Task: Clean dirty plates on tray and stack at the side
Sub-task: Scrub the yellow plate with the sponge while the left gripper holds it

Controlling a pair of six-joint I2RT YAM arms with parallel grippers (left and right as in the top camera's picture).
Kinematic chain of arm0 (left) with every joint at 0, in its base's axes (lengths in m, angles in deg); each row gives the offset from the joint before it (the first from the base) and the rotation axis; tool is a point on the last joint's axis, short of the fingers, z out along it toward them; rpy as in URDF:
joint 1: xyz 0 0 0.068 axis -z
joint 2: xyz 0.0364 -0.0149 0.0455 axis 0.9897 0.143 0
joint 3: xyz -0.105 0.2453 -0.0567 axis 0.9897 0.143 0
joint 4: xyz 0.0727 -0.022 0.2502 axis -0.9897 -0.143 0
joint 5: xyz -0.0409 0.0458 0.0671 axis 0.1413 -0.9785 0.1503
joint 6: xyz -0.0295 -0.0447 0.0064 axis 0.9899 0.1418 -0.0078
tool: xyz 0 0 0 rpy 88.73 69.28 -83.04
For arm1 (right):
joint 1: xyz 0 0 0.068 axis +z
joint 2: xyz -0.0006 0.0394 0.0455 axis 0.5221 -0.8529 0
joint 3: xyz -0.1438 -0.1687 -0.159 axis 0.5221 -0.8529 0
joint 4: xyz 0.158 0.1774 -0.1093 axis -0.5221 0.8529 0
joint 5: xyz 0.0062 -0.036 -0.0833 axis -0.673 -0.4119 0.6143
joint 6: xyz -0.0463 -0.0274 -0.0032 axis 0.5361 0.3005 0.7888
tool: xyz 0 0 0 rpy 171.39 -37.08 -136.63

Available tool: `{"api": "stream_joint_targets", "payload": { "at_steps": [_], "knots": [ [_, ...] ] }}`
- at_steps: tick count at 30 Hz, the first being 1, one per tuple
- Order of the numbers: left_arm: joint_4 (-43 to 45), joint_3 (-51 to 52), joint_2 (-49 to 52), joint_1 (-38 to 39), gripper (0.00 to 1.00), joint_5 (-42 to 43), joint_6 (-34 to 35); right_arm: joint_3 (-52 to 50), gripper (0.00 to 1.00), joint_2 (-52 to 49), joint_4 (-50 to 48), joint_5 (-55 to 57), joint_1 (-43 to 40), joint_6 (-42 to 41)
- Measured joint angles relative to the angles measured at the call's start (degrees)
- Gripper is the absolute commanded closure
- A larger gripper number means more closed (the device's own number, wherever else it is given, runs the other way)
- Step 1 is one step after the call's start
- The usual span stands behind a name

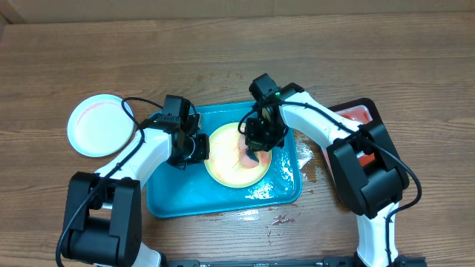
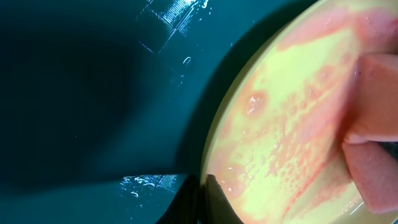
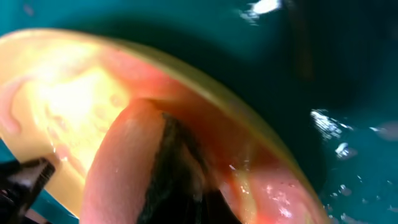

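Near the table's left edge you have a white plate lying alone on the wood, a faint pink film on it, well apart from the turquoise tray. Your left gripper sits over the tray's left half, jaws pinched narrow on the left rim of the yellow plate. In its wrist view one dark fingertip lies right at that rim. The yellow plate rests in the middle of the tray, streaked with pink-red smears. Your right gripper stands over the plate's far right part, clamped on a pink sponge that presses against the smeared surface. Water droplets shine at the tray's near right corner. A black tray with red liquid lies towards the table's right edge, partly hidden by your right arm.
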Motion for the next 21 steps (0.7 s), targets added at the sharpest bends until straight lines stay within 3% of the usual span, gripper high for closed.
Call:
{"api": "stream_joint_targets", "payload": {
  "at_steps": [12, 21],
  "knots": [
    [-0.15, 0.00, 0.00, 0.00, 0.96, 0.02, -0.11, -0.04, 0.96, 0.00, -7.80, 3.98, -1.60, -12.57],
    [-0.20, 0.00, 0.00, 0.00, 0.95, 0.04, -0.11, 1.31, 0.96, 0.00, -0.68, 6.69, -1.60, -17.86]
  ]
}}
